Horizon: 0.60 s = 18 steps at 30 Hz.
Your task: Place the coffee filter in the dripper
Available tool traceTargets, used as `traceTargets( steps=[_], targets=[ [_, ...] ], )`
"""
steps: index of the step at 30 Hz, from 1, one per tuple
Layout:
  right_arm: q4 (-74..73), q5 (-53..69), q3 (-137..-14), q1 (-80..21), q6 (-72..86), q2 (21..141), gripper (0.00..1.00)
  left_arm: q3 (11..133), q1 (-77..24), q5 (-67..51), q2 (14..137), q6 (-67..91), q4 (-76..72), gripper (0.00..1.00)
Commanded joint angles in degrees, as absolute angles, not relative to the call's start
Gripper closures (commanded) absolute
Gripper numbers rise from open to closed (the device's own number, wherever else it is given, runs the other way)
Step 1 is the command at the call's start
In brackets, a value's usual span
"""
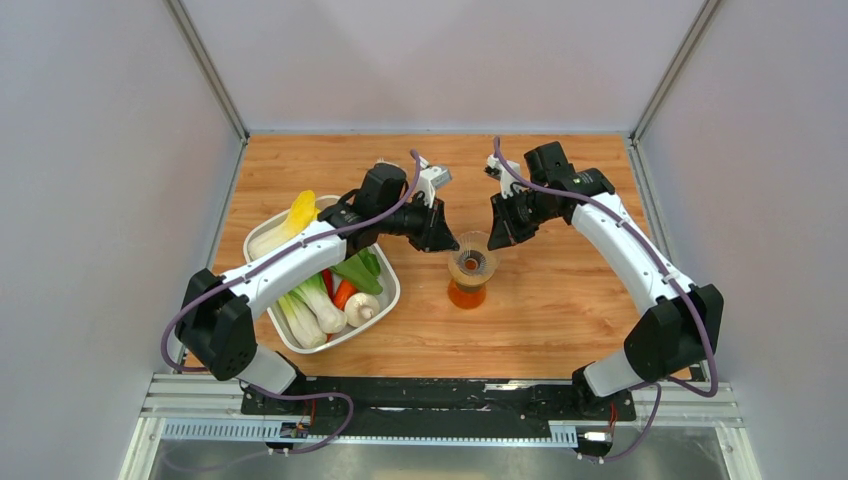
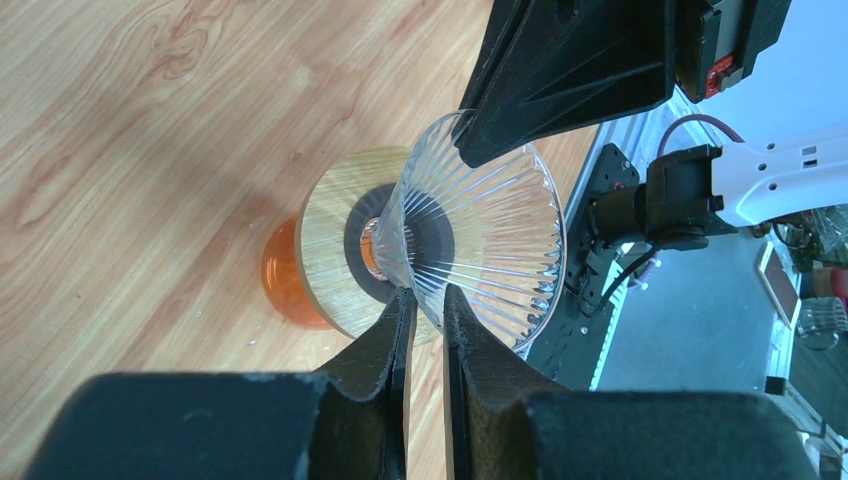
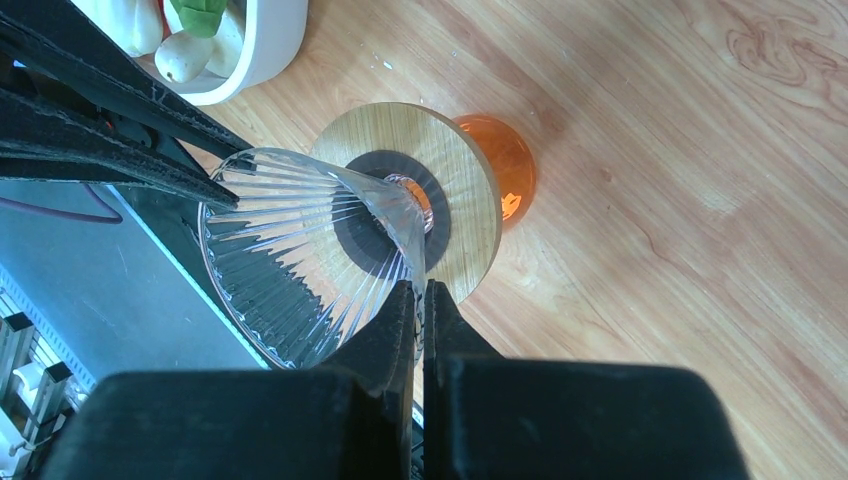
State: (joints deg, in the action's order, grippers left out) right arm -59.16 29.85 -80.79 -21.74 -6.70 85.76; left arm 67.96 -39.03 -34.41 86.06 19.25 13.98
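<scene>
Top external view: dripper [image 1: 472, 252] seated on top of the orange vessel [image 1: 467, 294], tan collar [image 2: 325, 240] lying across that vessel's mouth. Narrowed onto the dripper's ribbed wall to one side of the vessel, left gripper [image 2: 425, 305], likely steadying the cone for loading; on the vessel's other side, right gripper [image 3: 420, 292] pressed together, tips against the cone, its thin clear wall seen between them. No coffee filter found in any view, cone above the vessel looking bare, so placement judged not yet done
</scene>
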Motion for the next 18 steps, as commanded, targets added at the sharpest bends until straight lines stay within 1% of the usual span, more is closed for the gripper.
traceTargets(
  steps=[1, 18],
  targets=[
    [-58.9, 23.99, -78.11, -23.14, -8.96, 90.01, 1.0, 63.71, -39.16, -29.52, 89.67, 14.3, 19.62, 1.0],
    [-60.07, 23.31, -80.31, -23.14, -9.14, 93.08, 1.0, 60.69, -37.95, -29.51, 90.98, 14.07, 18.02, 1.0]
  ],
)
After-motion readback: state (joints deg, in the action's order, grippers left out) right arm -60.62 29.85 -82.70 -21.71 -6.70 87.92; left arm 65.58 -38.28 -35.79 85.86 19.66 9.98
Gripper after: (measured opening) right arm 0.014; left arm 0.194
